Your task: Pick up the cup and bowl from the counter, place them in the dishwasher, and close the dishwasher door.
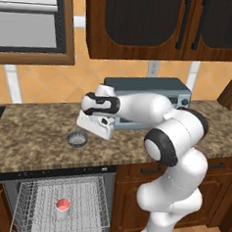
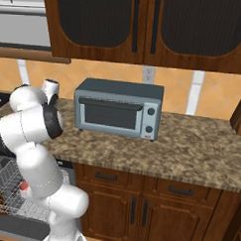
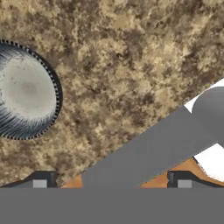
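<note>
The gripper (image 3: 111,181) hangs over the counter (image 1: 33,132) with its jaws spread fully apart and nothing between them, the two finger tips far apart at the bottom of the hand view. In that view the bowl (image 3: 24,89) sits at the left edge, bare granite to its right. The left base view shows the bowl at centre-left and, at lower left, the cup (image 1: 62,206) upright in the open dishwasher (image 1: 58,202) rack.

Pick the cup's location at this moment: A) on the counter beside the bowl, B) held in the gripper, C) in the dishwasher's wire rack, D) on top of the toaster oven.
C: the cup stands in the open dishwasher rack, below the counter where the bowl sits.
</note>
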{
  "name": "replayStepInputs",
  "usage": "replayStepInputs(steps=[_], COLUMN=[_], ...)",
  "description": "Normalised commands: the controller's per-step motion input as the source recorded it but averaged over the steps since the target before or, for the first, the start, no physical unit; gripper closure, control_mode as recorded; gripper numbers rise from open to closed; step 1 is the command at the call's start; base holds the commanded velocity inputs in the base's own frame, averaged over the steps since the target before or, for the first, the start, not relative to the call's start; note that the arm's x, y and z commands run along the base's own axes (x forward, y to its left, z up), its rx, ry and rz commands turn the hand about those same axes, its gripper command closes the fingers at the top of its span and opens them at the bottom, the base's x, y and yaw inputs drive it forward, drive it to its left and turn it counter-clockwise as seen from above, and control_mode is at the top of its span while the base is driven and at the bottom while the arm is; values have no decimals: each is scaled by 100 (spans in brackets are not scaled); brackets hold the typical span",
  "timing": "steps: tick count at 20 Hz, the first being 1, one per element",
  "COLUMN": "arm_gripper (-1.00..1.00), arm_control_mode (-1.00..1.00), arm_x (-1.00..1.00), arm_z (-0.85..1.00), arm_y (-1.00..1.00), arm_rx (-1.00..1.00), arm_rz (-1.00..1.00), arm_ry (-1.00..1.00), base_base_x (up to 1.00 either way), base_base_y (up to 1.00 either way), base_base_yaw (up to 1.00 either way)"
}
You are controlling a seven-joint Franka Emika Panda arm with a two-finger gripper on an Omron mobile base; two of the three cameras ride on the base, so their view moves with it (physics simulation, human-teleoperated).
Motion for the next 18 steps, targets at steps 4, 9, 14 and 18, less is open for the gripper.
replayStepInputs(steps=[4, 9, 14, 18], arm_gripper=[-100, -100, -100, -100], arm_control_mode=[-100, -100, -100, -100], arm_x=[20, 21, 41, 52], arm_z=[-48, -12, -1, 0], arm_y=[17, 18, 18, 7], arm_rx=[-12, -8, -7, -6], arm_rz=[0, 0, 0, 0], arm_ry=[0, 2, 5, 7], base_base_x=[0, 0, 0, 0], base_base_y=[0, 0, 0, 0], base_base_yaw=[0, 0, 0, 0])
